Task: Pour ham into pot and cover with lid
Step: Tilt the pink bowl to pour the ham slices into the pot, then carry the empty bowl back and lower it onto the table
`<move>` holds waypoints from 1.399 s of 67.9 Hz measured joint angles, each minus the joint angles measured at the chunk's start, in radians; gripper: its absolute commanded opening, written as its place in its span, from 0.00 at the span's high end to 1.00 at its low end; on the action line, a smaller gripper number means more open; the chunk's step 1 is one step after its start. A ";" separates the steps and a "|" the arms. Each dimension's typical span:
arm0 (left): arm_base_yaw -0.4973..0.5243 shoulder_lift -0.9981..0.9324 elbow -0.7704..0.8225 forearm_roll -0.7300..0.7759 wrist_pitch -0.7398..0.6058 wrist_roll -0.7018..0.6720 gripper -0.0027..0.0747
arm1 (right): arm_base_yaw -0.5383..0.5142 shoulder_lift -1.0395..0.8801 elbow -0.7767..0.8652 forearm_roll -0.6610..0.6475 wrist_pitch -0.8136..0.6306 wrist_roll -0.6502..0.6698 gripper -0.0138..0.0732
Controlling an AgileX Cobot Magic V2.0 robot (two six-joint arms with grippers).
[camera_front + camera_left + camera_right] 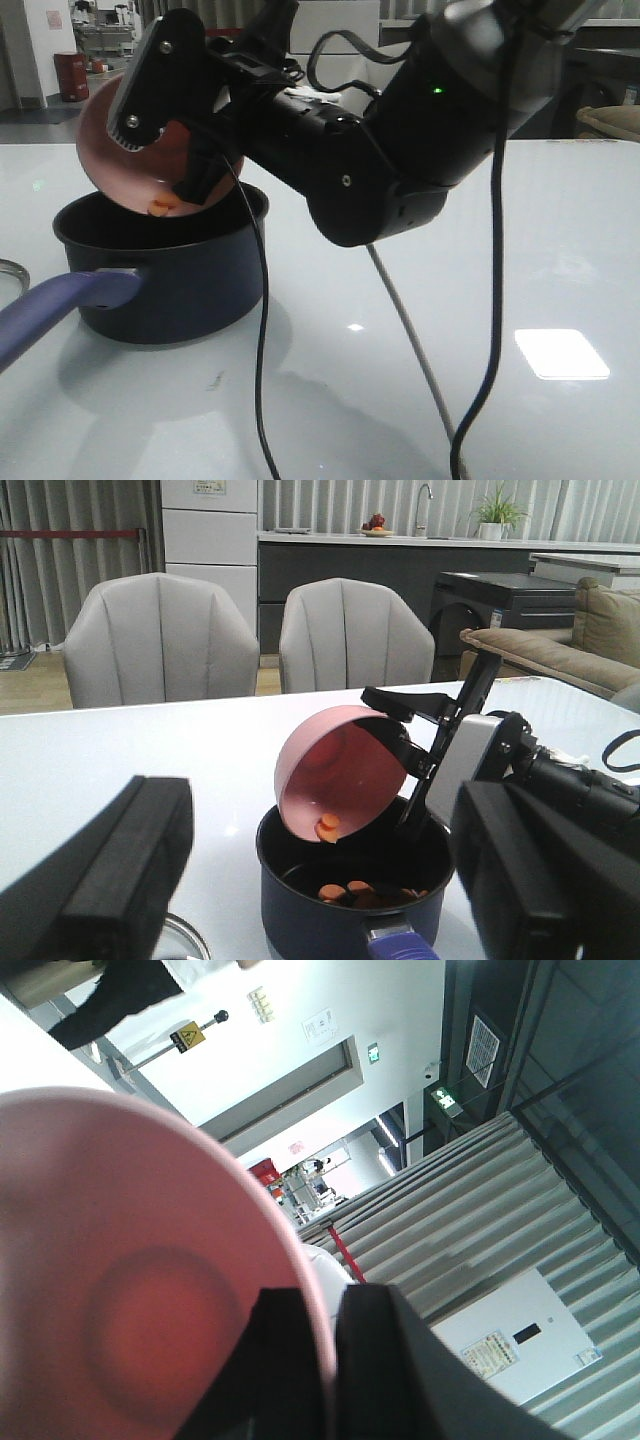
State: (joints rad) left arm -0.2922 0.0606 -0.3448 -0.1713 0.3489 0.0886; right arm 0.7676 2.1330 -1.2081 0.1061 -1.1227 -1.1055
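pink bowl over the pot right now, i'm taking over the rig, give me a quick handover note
Right gripper: shut on the rim of the pink bowl, holding it tipped steeply over the pot.
Left gripper: open, holding nothing, back from the pot.
Ham: several pieces already in the pot; a couple still cling to the bowl's lower edge.
Lid: only a rim sliver shows at the table's left edge.
Left: shake out the last pieces, set the bowl aside, fit the lid.

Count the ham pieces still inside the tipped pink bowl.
2 ham pieces cling near the lowest edge of the pink bowl, which the right claw tips over the pot. Others may be hidden.
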 measured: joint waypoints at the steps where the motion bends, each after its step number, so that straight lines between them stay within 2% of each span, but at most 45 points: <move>1: 0.000 0.000 0.000 0.000 0.000 0.000 0.24 | 0.000 0.000 0.000 0.000 0.000 -0.001 0.68; 9: 0.000 0.000 0.000 0.000 0.000 0.000 0.24 | 0.000 0.000 0.000 -0.040 0.000 -0.052 0.68; 22: 0.000 0.000 0.000 0.000 0.000 0.000 0.24 | 0.000 0.000 0.000 -0.120 0.000 -0.221 0.68; 42: 0.000 0.000 0.000 0.000 0.000 0.000 0.24 | 0.000 0.000 0.000 -0.125 0.000 -0.239 0.68; 46: 0.000 0.000 0.000 0.000 0.000 0.000 0.24 | 0.000 0.000 0.000 -0.121 0.000 -0.182 0.68; 51: 0.000 0.000 0.000 0.000 0.000 0.000 0.24 | 0.000 0.000 0.000 -0.099 0.000 -0.045 0.68; 54: 0.000 0.000 0.000 0.000 0.000 0.000 0.24 | 0.000 -0.003 0.000 -0.073 0.000 0.098 0.68; 55: 0.000 0.000 0.000 0.000 0.000 0.000 0.24 | 0.000 -0.003 0.000 -0.073 0.000 0.098 0.68; 56: 0.000 0.000 0.000 0.000 0.000 0.000 0.24 | 0.000 -0.008 0.000 -0.061 0.000 0.174 0.69; 57: 0.000 0.000 0.000 0.000 0.000 0.000 0.24 | 0.000 -0.008 0.000 -0.061 0.000 0.174 0.69; 58: 0.000 0.000 0.000 0.000 0.000 0.000 0.24 | 0.000 -0.016 0.000 -0.046 0.000 0.272 0.69; 59: 0.000 0.000 0.000 0.000 0.000 0.000 0.24 | 0.000 -0.016 0.000 -0.046 0.000 0.272 0.68; 60: 0.000 0.000 0.000 0.000 0.000 0.000 0.24 | 0.000 -0.026 0.000 -0.036 0.000 0.350 0.68; 61: 0.000 0.000 0.000 0.000 0.000 0.000 0.24 | 0.000 -0.026 0.000 -0.036 0.000 0.350 0.68; 64: 0.000 0.000 0.000 0.000 0.000 0.000 0.24 | 0.000 -0.050 0.000 -0.021 0.009 0.505 0.68; 70: 0.000 0.000 0.000 0.000 0.000 0.000 0.24 | 0.000 -0.096 0.000 0.000 0.068 0.697 0.68; 77: 0.000 0.000 0.000 0.000 0.000 0.000 0.24 | 0.000 -0.183 0.000 0.049 0.256 0.864 0.68; 80: 0.000 0.000 0.000 0.000 0.000 0.000 0.24 | 0.000 -0.205 0.000 0.066 0.336 0.880 0.68; 81: 0.000 0.000 0.000 0.000 0.000 0.000 0.24 | 0.000 -0.228 0.000 0.086 0.402 0.890 0.68; 82: 0.000 0.000 0.000 0.000 0.000 0.000 0.24 | 0.000 -0.228 0.000 0.086 0.402 0.890 0.68; 83: 0.000 0.000 0.000 0.000 0.000 0.000 0.24 | -0.002 -0.251 0.000 0.105 0.469 0.896 0.68; 84: 0.000 0.000 0.000 0.000 0.000 0.000 0.24 | -0.002 -0.251 0.000 0.105 0.469 0.896 0.68; 87: 0.000 0.000 0.000 0.000 0.000 0.000 0.24 | -0.011 -0.297 0.000 0.137 0.605 0.903 0.68; 88: 0.000 0.000 0.000 0.000 0.000 0.000 0.24 | -0.011 -0.297 0.000 0.137 0.605 0.903 0.68; 89: 0.000 0.000 0.000 0.000 0.000 0.000 0.24 | -0.014 -0.322 0.000 0.146 0.671 0.905 0.68; 90: 0.000 0.000 0.000 0.000 0.000 0.000 0.24 | -0.017 -0.328 0.000 0.148 0.671 0.905 0.68; 91: 0.000 0.000 0.000 0.000 0.000 0.000 0.24 | -0.025 -0.347 0.000 0.150 0.737 0.908 0.68; 92: 0.000 0.000 0.000 0.000 0.000 0.000 0.24 | -0.025 -0.347 0.000 0.150 0.737 0.908 0.68; 93: 0.000 0.000 0.000 0.000 0.000 0.000 0.24 | -0.035 -0.372 0.000 0.154 0.803 0.909 0.68; 94: 0.000 0.000 0.000 0.000 0.000 0.000 0.24 | -0.035 -0.372 0.000 0.154 0.803 0.909 0.68; 95: 0.000 0.000 0.000 0.000 0.000 0.000 0.24 | -0.047 -0.403 0.000 0.157 0.882 0.911 0.68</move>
State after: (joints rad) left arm -0.2922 0.0606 -0.3448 -0.1713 0.3489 0.0886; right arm 0.7203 1.7300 -1.2081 0.2628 -0.2410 -0.1942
